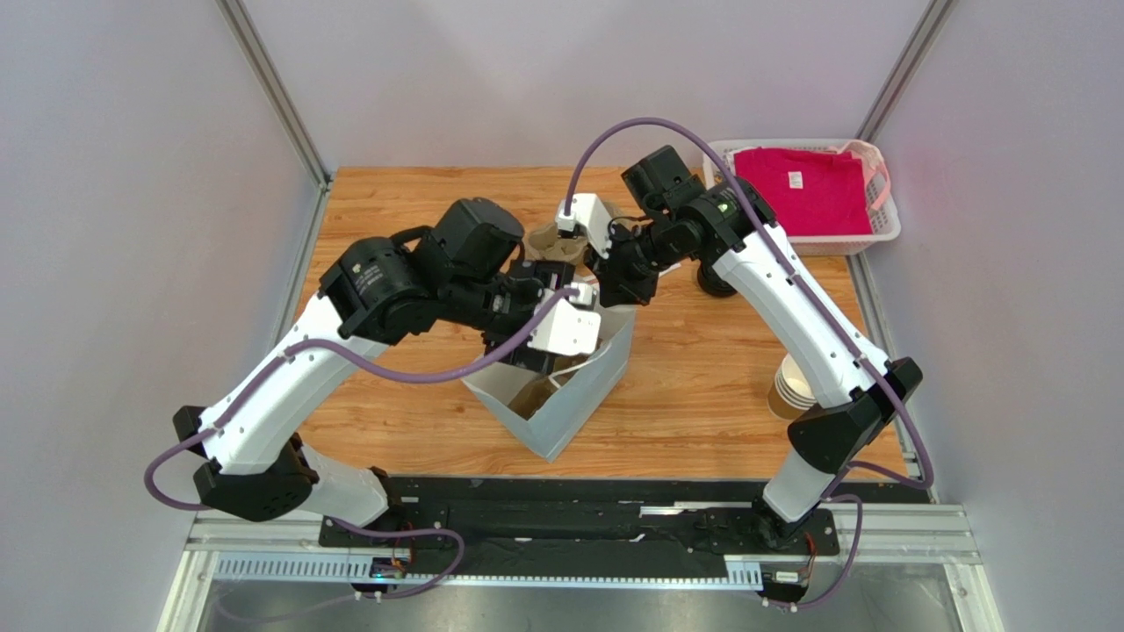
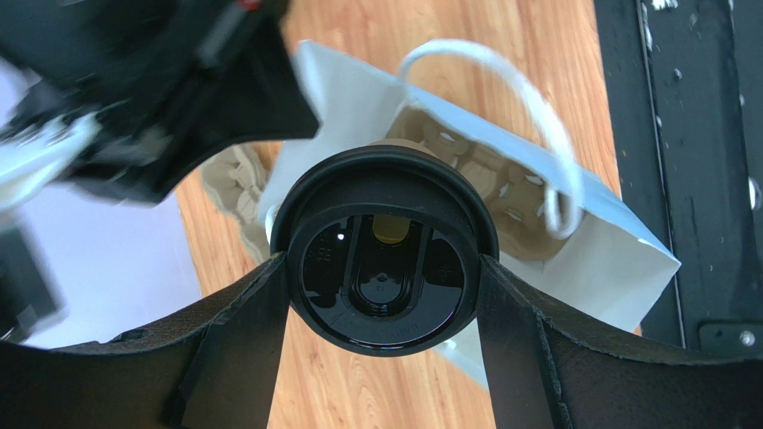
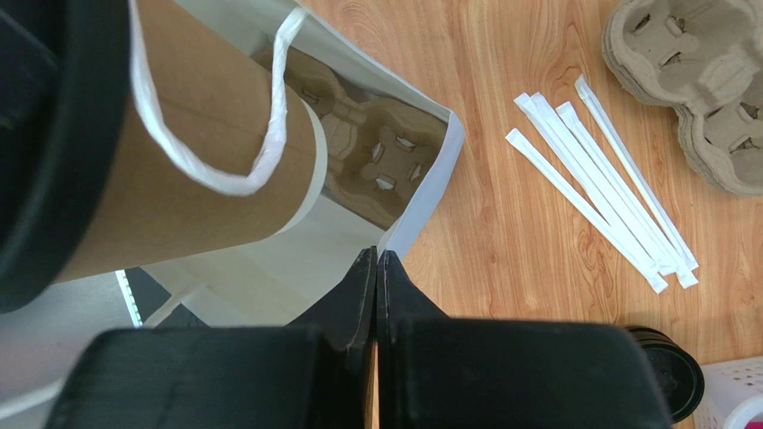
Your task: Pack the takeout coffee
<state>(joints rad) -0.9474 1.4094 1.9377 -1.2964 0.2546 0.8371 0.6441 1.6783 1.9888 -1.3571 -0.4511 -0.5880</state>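
One takeout coffee [image 2: 385, 259] clamped at lid by left jaws, base pointing into bag [image 2: 618, 259]; right jaws clenched.

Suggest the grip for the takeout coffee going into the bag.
Pinch the takeout coffee across its black lid, from above at a tilt, as the left gripper does: the round rim offers opposite sides, and this approach should keep fingers off the walls of the white paper bag.
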